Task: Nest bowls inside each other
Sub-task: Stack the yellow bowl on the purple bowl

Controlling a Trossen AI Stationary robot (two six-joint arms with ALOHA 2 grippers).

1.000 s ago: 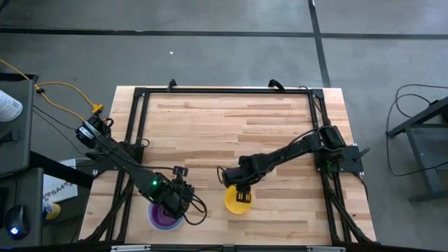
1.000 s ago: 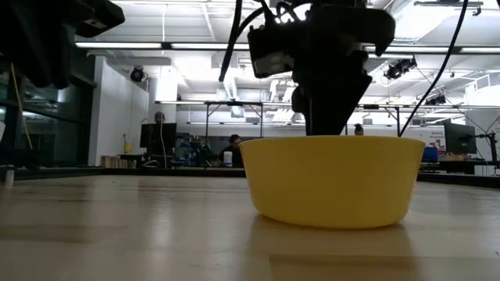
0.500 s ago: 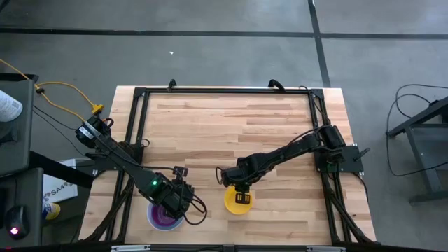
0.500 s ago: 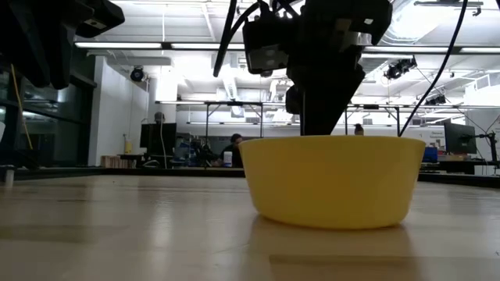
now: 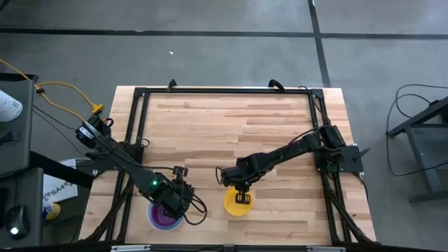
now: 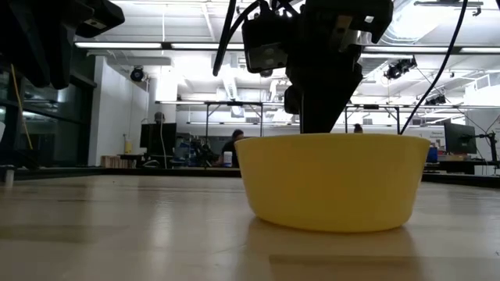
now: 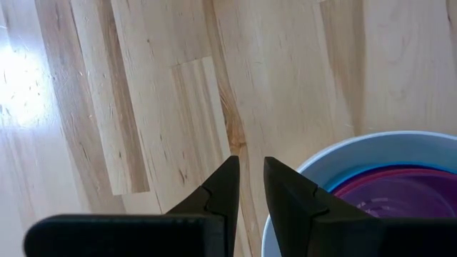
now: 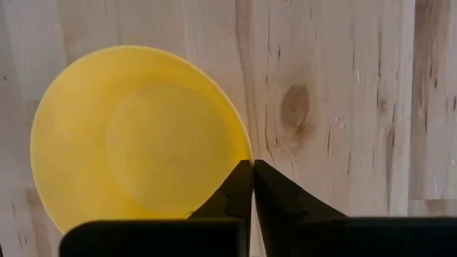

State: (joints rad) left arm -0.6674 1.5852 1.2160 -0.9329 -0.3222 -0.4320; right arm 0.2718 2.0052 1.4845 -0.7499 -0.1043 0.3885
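A yellow bowl (image 5: 236, 204) (image 6: 328, 183) stands on the wooden table near its front edge, with my right gripper (image 8: 253, 165) (image 5: 241, 195) shut on its rim. To its left is a stack of bowls (image 5: 166, 215) resting on its base. The outer one is white (image 7: 325, 153), with a blue and a purple bowl (image 7: 400, 203) nested inside it. My left gripper (image 7: 248, 175) (image 5: 175, 204) hovers just outside the white rim. Its fingers are a narrow gap apart with nothing between them. My right gripper pinches the yellow bowl's rim (image 8: 245, 151) on the far right of the bowl, one finger inside the bowl and one outside. The fingers come steeply from above. The bowl stands upright with its base (image 6: 328, 226) on the table.
A black metal frame (image 5: 224, 90) runs around the table top. The far half of the table (image 5: 231, 126) is bare wood. Beyond the table the low view shows a workshop with people seated at desks (image 6: 232, 151).
My right gripper has shut on the yellow bowl's rim while staying in place. The bowl has shifted slightly on the table as the fingers came together. My left arm has kept still.
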